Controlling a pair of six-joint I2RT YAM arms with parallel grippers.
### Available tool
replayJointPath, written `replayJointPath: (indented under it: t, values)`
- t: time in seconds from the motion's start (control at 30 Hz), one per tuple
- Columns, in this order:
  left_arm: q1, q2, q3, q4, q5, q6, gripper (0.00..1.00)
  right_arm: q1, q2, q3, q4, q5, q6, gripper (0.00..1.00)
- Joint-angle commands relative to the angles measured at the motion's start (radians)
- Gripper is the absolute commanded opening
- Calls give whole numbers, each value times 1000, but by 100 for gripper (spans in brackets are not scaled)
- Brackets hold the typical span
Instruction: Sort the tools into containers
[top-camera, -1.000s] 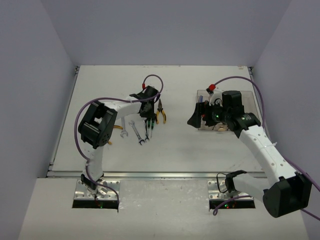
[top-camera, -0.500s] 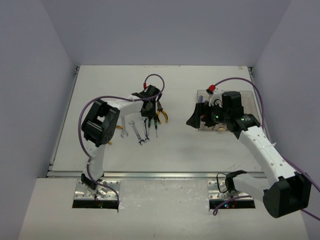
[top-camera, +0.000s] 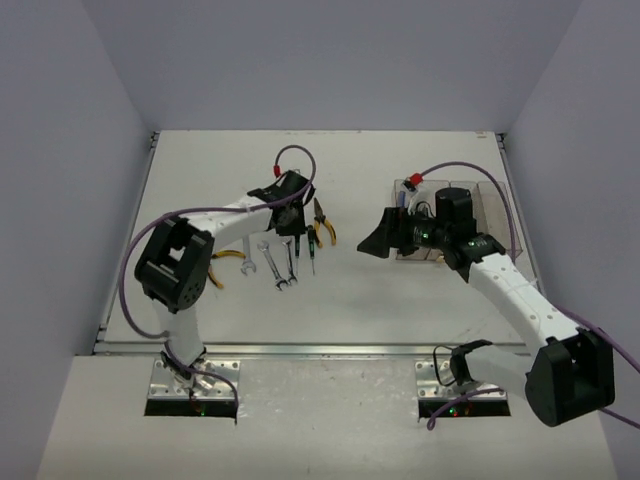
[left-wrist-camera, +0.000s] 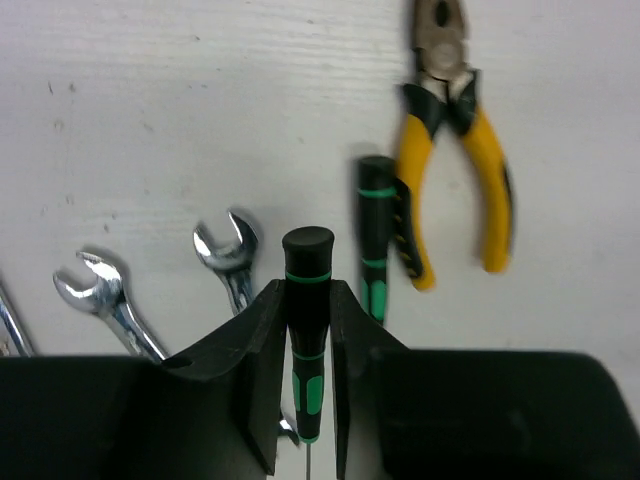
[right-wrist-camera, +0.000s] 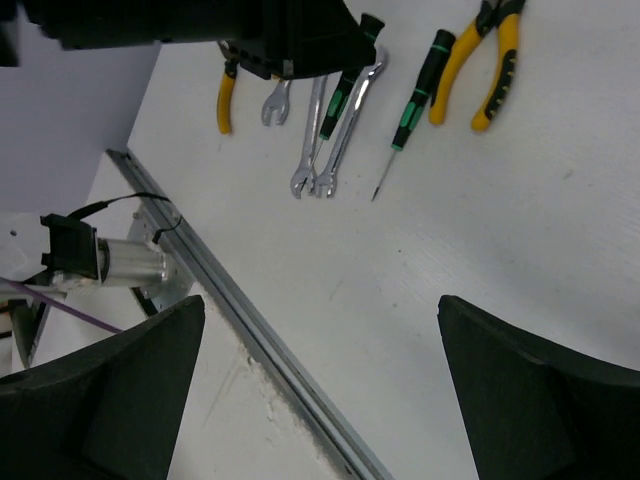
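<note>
The right arm (top-camera: 500, 280) hides most containers (top-camera: 497, 205); one blue handle (top-camera: 401, 200) shows.

No text, label, brand, number or sign can be read in any view. The wrenches (left-wrist-camera: 232, 258) lying on the desk (left-wrist-camera: 150, 100) are too blurred for any stamped marking to be made out. The handle of the screwdriver (left-wrist-camera: 307, 255) clamped in the left gripper (left-wrist-camera: 306, 300) shows only green and black bands, no lettering.
</note>
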Motion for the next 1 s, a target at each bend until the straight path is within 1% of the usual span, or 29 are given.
replayJointPath:
  t: [0.0, 0.1, 0.23, 0.3, 0.33, 0.37, 0.4, 0.43, 0.47, 0.5, 0.53, 0.57, 0.6, 0.63, 0.7, 0.73, 0.8, 0.87, 0.9, 0.97]
  values:
    - [-78, -257, -90, 235, 156, -156, 0, 87, 65, -50, 321, -78, 133, 96]
    - [-116, -338, -153, 326, 195, -240, 0, 120, 121, -44, 405, -50, 191, 92]
    - [-153, -417, -221, 452, 233, -326, 0, 155, 174, 2, 421, -11, 204, 88]
    - [-169, -434, -234, 496, 257, -354, 0, 172, 199, 33, 423, -2, 207, 84]
    - [-175, -435, -234, 501, 264, -363, 0, 177, 210, 35, 431, 2, 213, 80]
    - [-177, -436, -234, 505, 273, -366, 0, 180, 214, 38, 434, 6, 219, 78]
    - [-183, -435, -233, 506, 276, -369, 0, 179, 218, 38, 442, 11, 226, 73]
    - [-193, -434, -230, 505, 274, -374, 0, 178, 226, 36, 455, 19, 233, 63]
    - [-201, -433, -230, 505, 277, -375, 0, 180, 228, 35, 463, 25, 238, 48]
    - [-204, -430, -230, 504, 272, -375, 0, 178, 228, 32, 476, 30, 242, 37]
    - [-206, -427, -227, 494, 267, -375, 0, 178, 230, 30, 479, 39, 242, 17]
    - [-206, -426, -220, 475, 251, -371, 13, 178, 230, 30, 472, 53, 238, 7]
    - [-206, -425, -210, 453, 231, -364, 32, 178, 230, 30, 461, 68, 231, 1]
    - [-207, -427, -199, 407, 203, -357, 52, 178, 227, 32, 442, 89, 221, 0]
    - [-206, -442, -147, 278, 83, -330, 95, 173, 224, 69, 316, 175, 148, 0]
    - [-205, -452, -123, 223, 33, -316, 100, 157, 219, 83, 221, 218, 119, 0]
    - [-204, -477, -74, 88, -76, -278, 100, 116, 213, 130, 87, 351, 43, 0]
    - [-199, -507, -61, 17, -204, -248, 100, 49, 217, 178, -42, 449, -55, 0]
    - [-196, -524, -66, -4, -232, -229, 100, -14, 231, 204, -104, 494, -98, 0]
    - [-188, -542, -77, -29, -254, -196, 100, -86, 285, 255, -227, 582, -171, 0]
